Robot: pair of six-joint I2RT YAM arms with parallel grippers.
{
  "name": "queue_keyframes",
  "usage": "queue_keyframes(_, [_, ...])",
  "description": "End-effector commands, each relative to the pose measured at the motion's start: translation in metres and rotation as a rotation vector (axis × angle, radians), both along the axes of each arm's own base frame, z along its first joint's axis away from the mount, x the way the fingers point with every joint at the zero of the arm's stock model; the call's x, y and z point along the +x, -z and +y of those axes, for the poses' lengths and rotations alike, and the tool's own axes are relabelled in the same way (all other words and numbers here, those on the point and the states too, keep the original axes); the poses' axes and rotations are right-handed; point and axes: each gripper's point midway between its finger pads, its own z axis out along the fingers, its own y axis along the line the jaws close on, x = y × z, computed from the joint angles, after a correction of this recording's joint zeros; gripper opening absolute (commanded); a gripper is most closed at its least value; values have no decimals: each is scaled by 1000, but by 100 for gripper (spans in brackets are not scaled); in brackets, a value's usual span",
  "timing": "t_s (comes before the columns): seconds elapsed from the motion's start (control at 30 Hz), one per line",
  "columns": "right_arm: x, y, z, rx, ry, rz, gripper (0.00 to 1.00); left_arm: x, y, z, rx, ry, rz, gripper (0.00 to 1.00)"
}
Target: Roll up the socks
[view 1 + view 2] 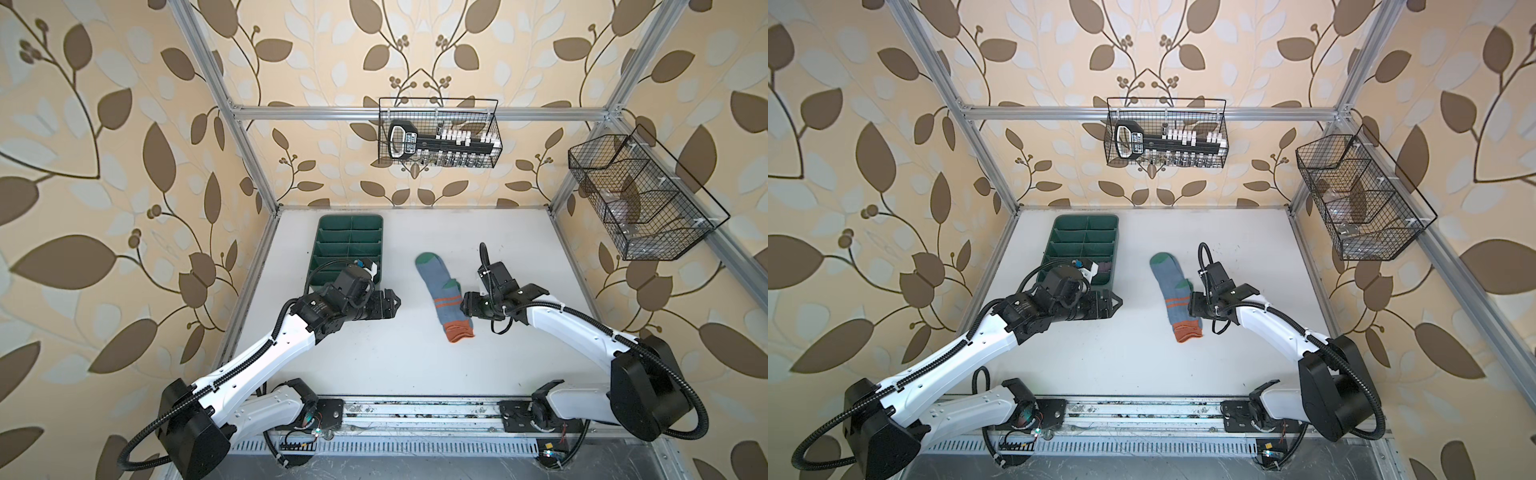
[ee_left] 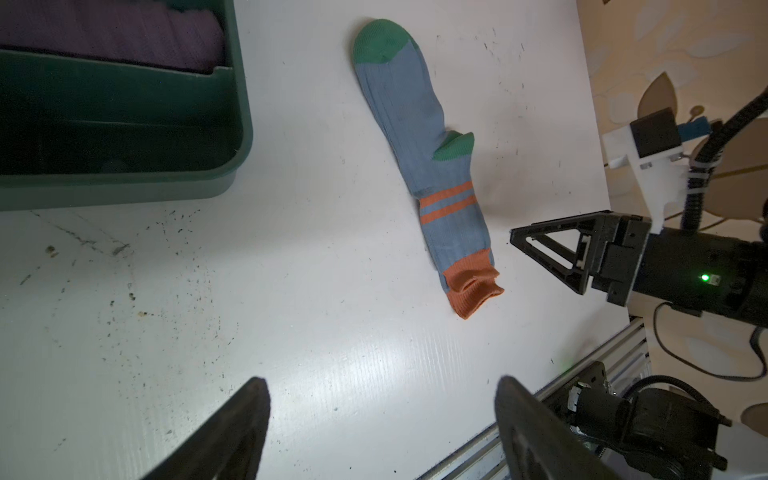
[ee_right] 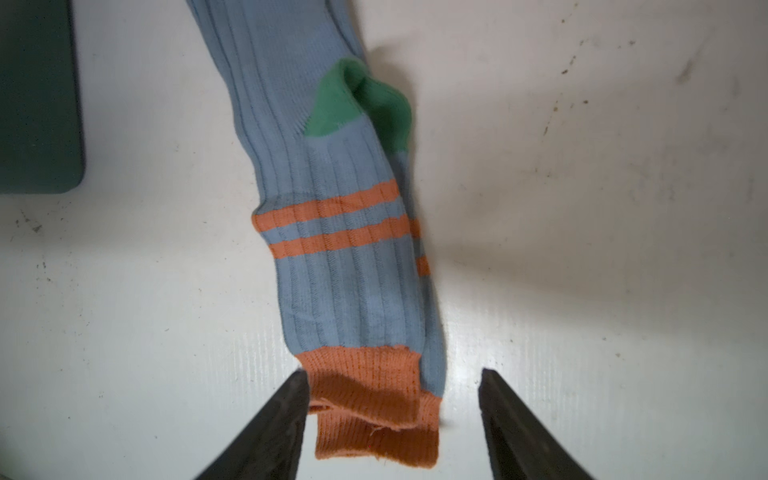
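Note:
A grey-blue sock (image 1: 442, 291) (image 1: 1173, 291) with a green toe and heel, orange stripes and an orange cuff lies flat on the white table; at the cuff (image 3: 374, 411) two layers show. My right gripper (image 1: 466, 318) (image 3: 392, 374) is open, its fingers either side of that cuff, one finger (image 3: 286, 415) at the cuff's edge. My left gripper (image 1: 395, 303) (image 2: 380, 386) is open and empty over bare table, left of the sock (image 2: 415, 124). A purple sock (image 2: 112, 37) sits in a compartment of the green tray (image 2: 232, 124).
The green divided tray (image 1: 320, 249) (image 1: 1117, 249) stands at the back left, just behind my left wrist. Wire baskets hang on the back wall (image 1: 440, 137) and the right wall (image 1: 636, 199). An aluminium rail (image 1: 415, 411) runs along the table's front edge.

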Motion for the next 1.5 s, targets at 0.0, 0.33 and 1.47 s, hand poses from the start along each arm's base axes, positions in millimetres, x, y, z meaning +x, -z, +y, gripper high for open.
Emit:
queue_keyframes(0.0, [-6,19,-5,-5,6,49,63,1,-10,3,-15,-17,-36,84])
queue_keyframes(0.33, [-22,55,-3,-24,-54,151,46,11,-12,-10,-1,53,-75,74])
queue_keyframes(1.47, [-92,-69,65,-486,-1392,-585,57,-36,-73,-26,181,726,-878,81])
